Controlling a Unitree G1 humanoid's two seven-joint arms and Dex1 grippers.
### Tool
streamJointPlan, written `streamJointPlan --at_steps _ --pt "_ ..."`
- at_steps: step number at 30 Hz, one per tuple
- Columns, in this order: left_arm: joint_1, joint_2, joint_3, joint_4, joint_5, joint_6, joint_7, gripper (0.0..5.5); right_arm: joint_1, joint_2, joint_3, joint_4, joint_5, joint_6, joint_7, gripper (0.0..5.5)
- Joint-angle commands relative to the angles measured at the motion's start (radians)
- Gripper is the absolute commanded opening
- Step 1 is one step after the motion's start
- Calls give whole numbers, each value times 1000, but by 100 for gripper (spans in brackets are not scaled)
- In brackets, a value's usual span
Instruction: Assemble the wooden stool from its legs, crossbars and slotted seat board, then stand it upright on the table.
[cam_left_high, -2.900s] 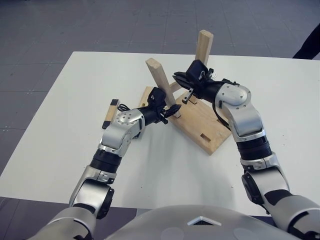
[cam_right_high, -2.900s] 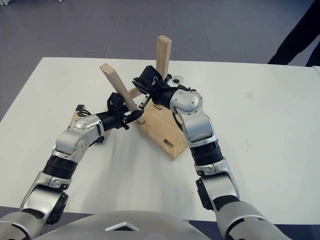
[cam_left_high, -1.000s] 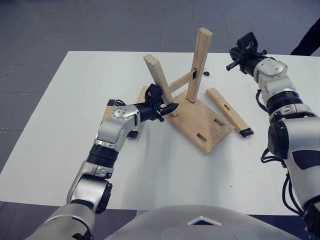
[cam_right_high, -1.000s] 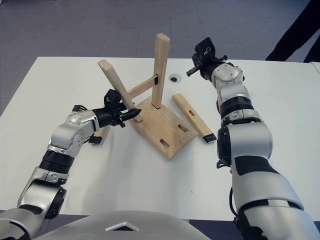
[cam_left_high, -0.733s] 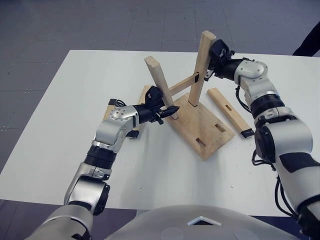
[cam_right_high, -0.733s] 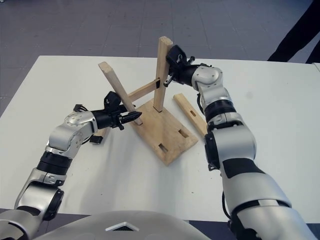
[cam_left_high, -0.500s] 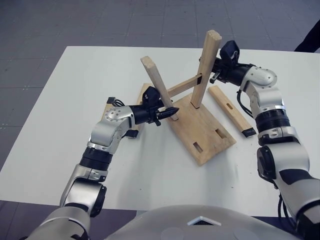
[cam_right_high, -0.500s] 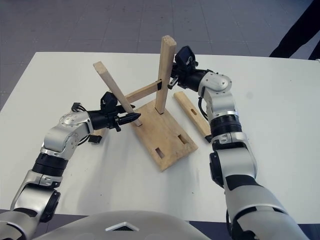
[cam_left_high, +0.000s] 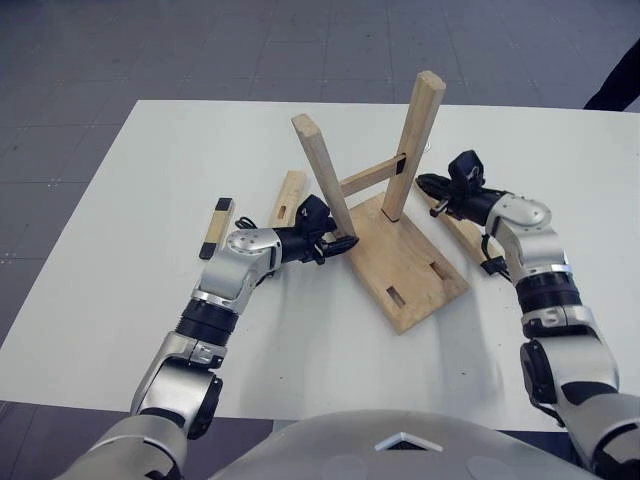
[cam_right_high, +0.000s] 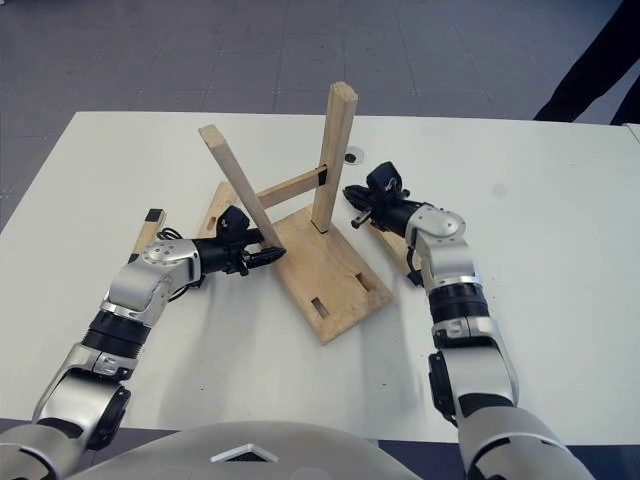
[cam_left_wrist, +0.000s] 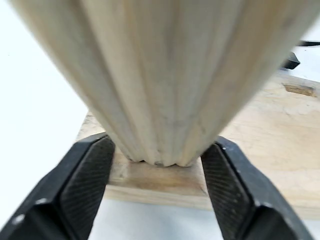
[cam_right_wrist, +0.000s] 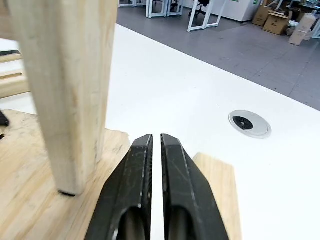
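**White rectangular table (cam_left_high: 120, 260) strewn with stool parts**

A pale wooden slotted seat board (cam_left_high: 400, 255) lies flat between the claws, its tilted leg (cam_left_high: 320, 170) between the left claw's opening fingers. One loose slotted wooden leg (cam_right_wrist: 220, 200) lies just beneath the right claw (cam_left_high: 425, 185). Another loose leg (cam_left_high: 288, 195) and a short black-tipped wooden bar (cam_left_high: 217, 228) lie outside the left claw.

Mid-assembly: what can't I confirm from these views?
1. Joint of the tilted leg and the seat board: in the eye views the left gripper covers it; in the left wrist view the leg's own foot hides the slot.
2. Most of the loose leg: in the eye views the right gripper and arm cover it.
3. Top of the upright leg: cut off by the right wrist view's edge.
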Motion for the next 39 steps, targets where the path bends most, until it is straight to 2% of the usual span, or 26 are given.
streamJointPlan --at_steps 1,3,10,14,16,22,30,33,36,39 --pt "-25 -7 36 -4 -1 41 3 347 94 -10 -25 -144 34 90 -33 28" --pt "-11 11 47 -27 -8 58 -19 378 144 -27 -5 -229 32 139 -23 28" --pt "43 113 157 -169 -58 131 -54 378 227 -87 44 -336 16 205 4 28" --pt "117 167 79 -244 36 162 -17 378 230 -102 76 -313 -12 177 13 28" --pt "133 157 48 -254 67 172 9 378 230 -102 91 -314 -18 172 20 28" --pt "96 15 24 -143 134 153 159 378 279 -136 153 -345 -49 164 61 28" --pt "-22 -4 70 56 185 88 200 378 329 -105 184 -454 -14 228 59 28" --pt "12 23 134 -47 150 131 201 378 312 -112 149 -432 -24 230 20 28" --pt "19 14 313 -221 65 184 268 378 298 -103 83 -426 -25 252 -72 28" --pt "-192 -32 511 -253 -31 170 408 378 305 -72 86 -428 -30 259 -123 28"
